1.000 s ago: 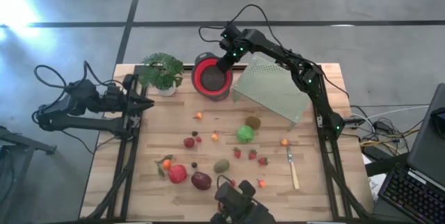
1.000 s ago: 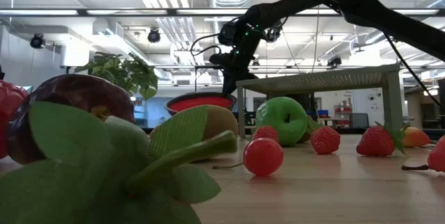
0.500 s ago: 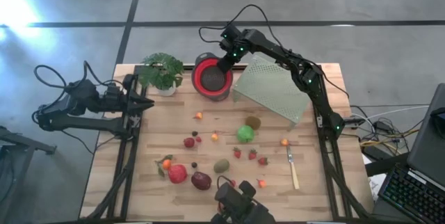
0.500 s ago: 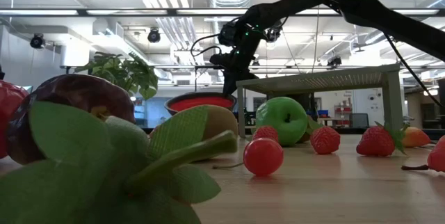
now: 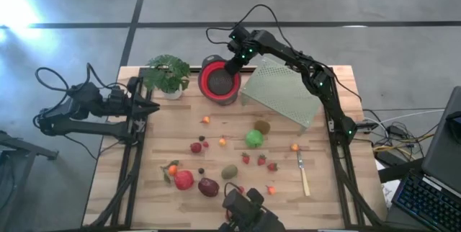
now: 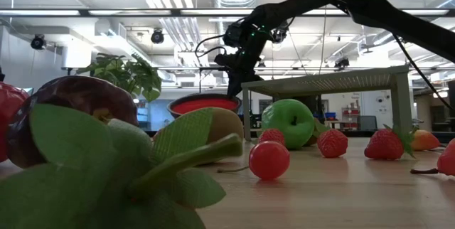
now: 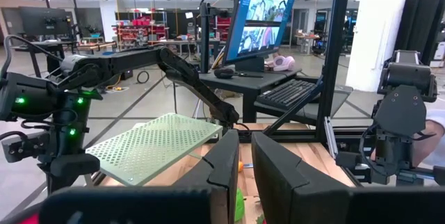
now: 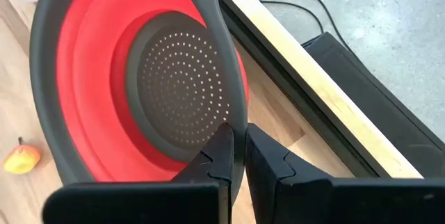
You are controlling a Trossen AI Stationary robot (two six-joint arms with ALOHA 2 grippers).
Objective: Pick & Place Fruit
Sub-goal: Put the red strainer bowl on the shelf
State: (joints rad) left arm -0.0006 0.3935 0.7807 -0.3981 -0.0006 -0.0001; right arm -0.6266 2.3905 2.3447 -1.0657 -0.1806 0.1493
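Note:
Fruit pieces lie scattered on the wooden table: a green apple (image 5: 253,138) (image 6: 288,122), a red apple (image 5: 184,180), a maroon plum (image 5: 208,186), two kiwis (image 5: 229,171) (image 5: 261,126), strawberries (image 5: 261,160) and small orange ones (image 5: 222,142). A red colander with a dark rim (image 5: 218,81) (image 8: 139,92) stands at the table's far edge. My right gripper (image 5: 232,66) (image 8: 238,135) is shut on its rim. My left gripper (image 5: 153,106) (image 7: 245,147) waits slightly open and level over the table's left edge, touching nothing. My right gripper pinches the colander's dark rim (image 8: 235,116) on the colander's right side, one finger inside the bowl and one outside. The fingers slant down from the table's right and far side, lying across the rim. Whether the colander's base rests on the table I cannot tell.
A leafy potted plant (image 5: 168,75) stands left of the colander. A green perforated rack (image 5: 281,91) on legs stands to its right. A pale-handled knife (image 5: 303,174) lies near the right front. A camera mount (image 5: 245,207) sits at the near edge.

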